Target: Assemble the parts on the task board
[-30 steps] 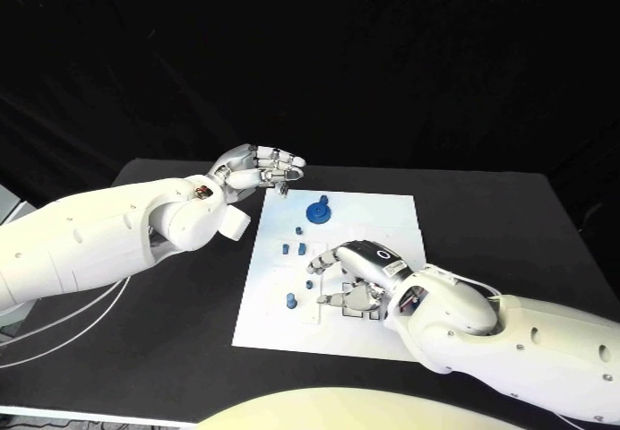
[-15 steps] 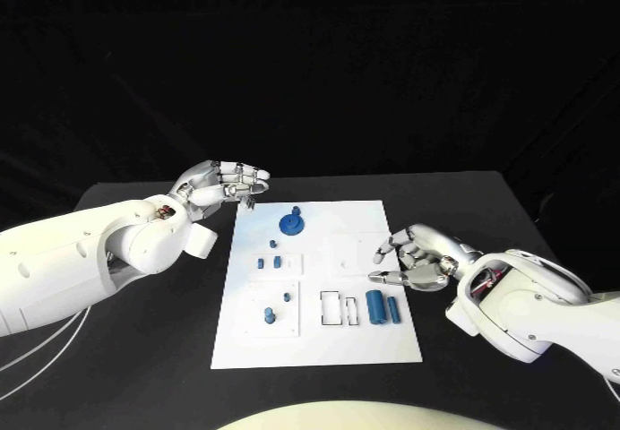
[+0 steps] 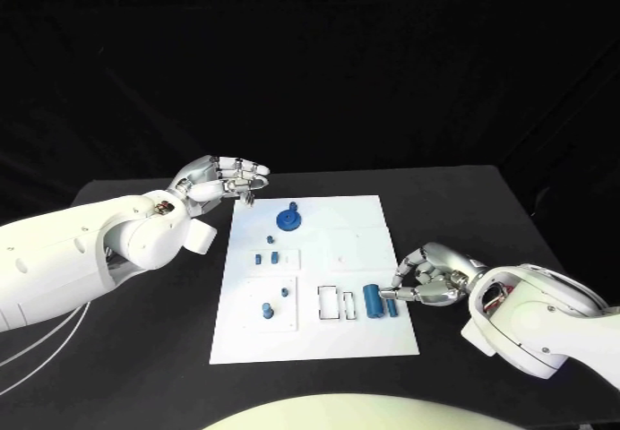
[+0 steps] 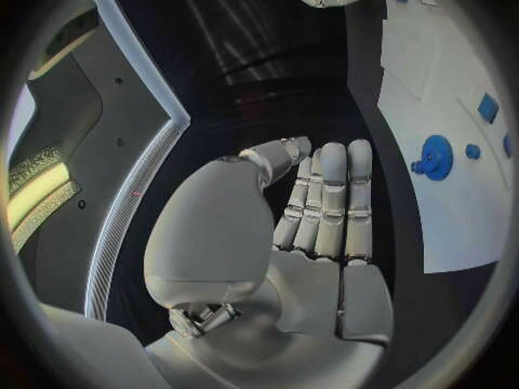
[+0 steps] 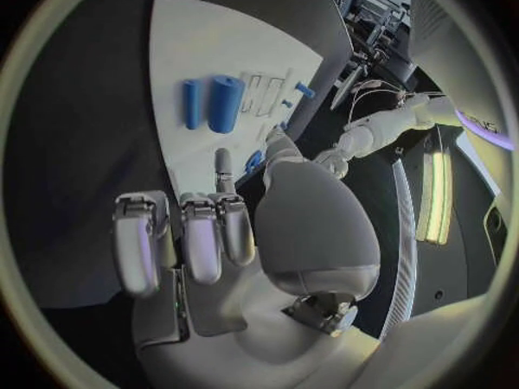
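Blue parts (image 3: 379,302) just beside right hand (image 3: 430,277)

The right robot hand (image 3: 433,277) hides part of the task board's (image 3: 362,224) edge.

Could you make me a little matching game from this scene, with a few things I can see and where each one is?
Things:
1. round blue part
2. two long blue parts
3. left robot hand
4. right robot hand

Places:
A. lying side by side near the task board's right edge
B. raised beyond the board's far left corner, holding nothing
C. at the board's right edge, by the long parts
D. at the board's far end

Pairs: 1-D, 2-A, 3-B, 4-C
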Controlling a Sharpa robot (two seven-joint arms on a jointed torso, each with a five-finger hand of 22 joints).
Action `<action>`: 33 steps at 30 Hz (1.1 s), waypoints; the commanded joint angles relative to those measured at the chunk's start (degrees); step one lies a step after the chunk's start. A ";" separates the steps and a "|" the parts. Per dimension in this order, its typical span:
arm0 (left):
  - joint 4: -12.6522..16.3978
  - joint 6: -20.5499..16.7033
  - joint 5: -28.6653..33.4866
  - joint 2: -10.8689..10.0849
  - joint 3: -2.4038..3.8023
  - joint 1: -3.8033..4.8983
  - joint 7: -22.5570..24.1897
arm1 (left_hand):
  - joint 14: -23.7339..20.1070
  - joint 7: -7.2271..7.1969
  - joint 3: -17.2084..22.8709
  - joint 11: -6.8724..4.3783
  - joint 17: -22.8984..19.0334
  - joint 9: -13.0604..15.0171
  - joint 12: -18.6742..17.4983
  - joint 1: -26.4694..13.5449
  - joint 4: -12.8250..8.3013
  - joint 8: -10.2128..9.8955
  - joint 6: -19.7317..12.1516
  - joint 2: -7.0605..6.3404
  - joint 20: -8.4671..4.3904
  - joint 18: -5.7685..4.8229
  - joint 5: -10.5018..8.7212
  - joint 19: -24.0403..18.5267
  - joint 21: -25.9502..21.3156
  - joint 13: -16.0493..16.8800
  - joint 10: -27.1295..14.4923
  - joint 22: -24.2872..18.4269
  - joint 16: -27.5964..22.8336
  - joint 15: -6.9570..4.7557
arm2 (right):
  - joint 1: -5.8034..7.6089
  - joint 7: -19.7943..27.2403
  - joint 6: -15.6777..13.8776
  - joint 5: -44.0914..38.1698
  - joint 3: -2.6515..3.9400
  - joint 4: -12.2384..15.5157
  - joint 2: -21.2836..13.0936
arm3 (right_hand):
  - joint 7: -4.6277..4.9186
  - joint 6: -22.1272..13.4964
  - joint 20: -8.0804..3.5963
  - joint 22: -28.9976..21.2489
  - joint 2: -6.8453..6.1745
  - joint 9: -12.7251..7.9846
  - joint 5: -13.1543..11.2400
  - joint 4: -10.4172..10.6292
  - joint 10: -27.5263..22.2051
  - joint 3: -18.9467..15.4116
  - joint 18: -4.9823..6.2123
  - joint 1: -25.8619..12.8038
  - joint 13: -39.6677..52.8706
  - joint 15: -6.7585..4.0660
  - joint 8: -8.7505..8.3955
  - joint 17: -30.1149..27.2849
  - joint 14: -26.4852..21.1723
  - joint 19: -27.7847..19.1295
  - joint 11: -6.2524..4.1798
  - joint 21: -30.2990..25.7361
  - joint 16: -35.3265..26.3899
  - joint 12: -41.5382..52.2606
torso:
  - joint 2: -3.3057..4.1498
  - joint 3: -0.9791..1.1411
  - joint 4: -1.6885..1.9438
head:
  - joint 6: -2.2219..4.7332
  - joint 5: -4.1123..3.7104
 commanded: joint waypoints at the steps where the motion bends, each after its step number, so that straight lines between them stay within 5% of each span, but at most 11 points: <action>1: 0.20 0.85 0.18 -0.06 0.01 0.02 0.33 | -0.32 0.50 0.21 -0.01 0.08 0.12 0.44 -0.53 -0.06 0.10 -0.42 0.14 0.48 0.95 0.29 0.12 -0.40 -0.07 -0.59 -0.09 0.29 0.15 | -0.57 -4.62 0.97 -4.20 -0.01 0.08 0.67 | -0.16 0.51 -0.44 14.44 -0.20 0.10 -0.20 -0.01 5.45 -0.41 -0.84 -0.74 14.22 -0.41 0.24 13.49 5.64 5.74 -0.45 0.27 0.26 0.10 | 0.06 -0.13 0.04 | -0.15 -0.04; 18: 0.33 0.95 0.13 -0.14 0.00 0.02 -0.04 | -0.33 0.50 0.21 -0.01 0.08 0.13 0.49 -0.57 -0.04 0.12 -0.43 0.15 0.49 0.95 0.29 0.12 -0.42 -0.07 -0.62 -0.11 0.30 0.15 | -2.32 -6.69 1.65 -8.99 -0.04 -2.40 5.32 | -0.25 0.57 -0.50 14.62 0.07 0.23 0.01 -0.10 5.45 -0.14 -0.95 -0.39 14.23 -0.49 0.41 13.85 5.71 5.83 -0.55 0.87 0.37 0.10 | 0.08 -0.07 -0.05 | -0.88 0.33; 33: 0.45 1.22 -0.09 -0.17 0.00 0.02 -0.68 | -0.33 0.51 0.17 0.01 0.10 0.16 0.64 -0.87 0.15 0.20 -0.49 0.16 0.56 0.93 0.30 0.10 -0.50 -0.09 -0.72 -0.19 0.34 0.18 | -3.08 -10.63 3.51 -11.19 -0.09 -4.62 8.02 | -0.31 0.68 -0.54 15.06 -0.16 0.32 -0.04 -0.05 5.52 -0.21 -1.24 -0.40 14.32 -0.53 0.55 14.37 5.81 6.09 -0.60 2.42 0.53 0.15 | 0.06 -0.14 0.04 | -0.86 0.39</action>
